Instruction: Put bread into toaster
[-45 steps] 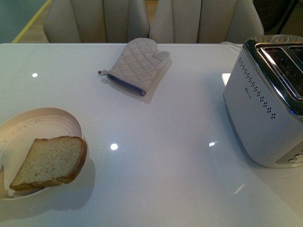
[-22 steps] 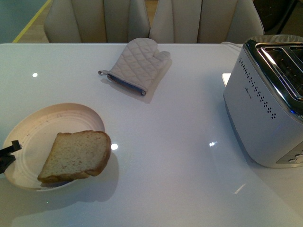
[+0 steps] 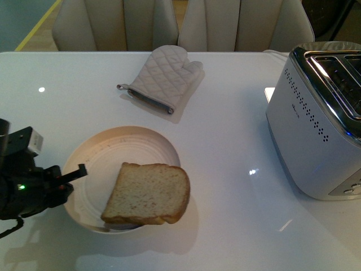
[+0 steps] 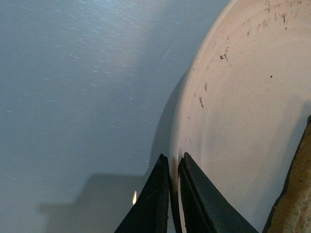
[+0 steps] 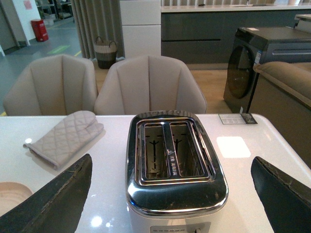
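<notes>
My left tool (image 4: 174, 194) pinches the rim of the plate (image 3: 107, 164) near the table's (image 3: 225, 101) front edge; the bread (image 3: 148, 193) lies on that plate. My right tool (image 5: 171, 159) is spread wide, facing the toaster (image 3: 307, 130) at the right edge

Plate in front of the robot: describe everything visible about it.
The plate is round, shallow and cream-coloured. It looks ceramic, with faint concentric rings and a scatter of dark crumbs and specks. It rests on the glossy white table, near the front and left of centre. The bread lies on its right half and overhangs the rim there. The left gripper is pinched on the rim at the opposite, left side.
</notes>
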You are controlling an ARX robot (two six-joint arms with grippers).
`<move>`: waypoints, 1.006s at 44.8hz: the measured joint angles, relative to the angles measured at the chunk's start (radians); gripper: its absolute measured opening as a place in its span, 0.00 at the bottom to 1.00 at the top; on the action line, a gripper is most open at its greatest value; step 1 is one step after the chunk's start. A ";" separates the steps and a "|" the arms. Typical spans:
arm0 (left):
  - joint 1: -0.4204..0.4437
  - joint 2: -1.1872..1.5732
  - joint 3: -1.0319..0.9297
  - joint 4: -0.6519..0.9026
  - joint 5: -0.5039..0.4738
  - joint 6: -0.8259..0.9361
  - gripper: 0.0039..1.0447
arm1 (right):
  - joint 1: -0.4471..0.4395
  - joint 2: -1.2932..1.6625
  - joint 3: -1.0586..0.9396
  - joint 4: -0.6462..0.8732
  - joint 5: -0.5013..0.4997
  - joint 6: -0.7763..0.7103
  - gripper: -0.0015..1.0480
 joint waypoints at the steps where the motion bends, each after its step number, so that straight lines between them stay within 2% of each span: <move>1: -0.018 0.000 0.005 -0.005 -0.003 -0.016 0.04 | 0.000 0.000 0.000 0.000 0.000 0.000 0.91; 17: -0.235 0.020 0.078 -0.057 -0.050 -0.250 0.04 | 0.000 0.000 0.000 0.000 0.000 0.000 0.91; 25: -0.295 0.020 0.103 -0.072 -0.063 -0.327 0.03 | 0.000 0.000 0.000 0.000 0.000 0.000 0.91; 36: -0.305 0.015 0.097 -0.063 -0.069 -0.361 0.32 | 0.000 0.000 0.000 0.000 0.000 0.000 0.91; 45: -0.268 -0.071 0.022 -0.013 -0.077 -0.377 0.58 | 0.000 0.000 0.000 0.000 0.000 0.000 0.91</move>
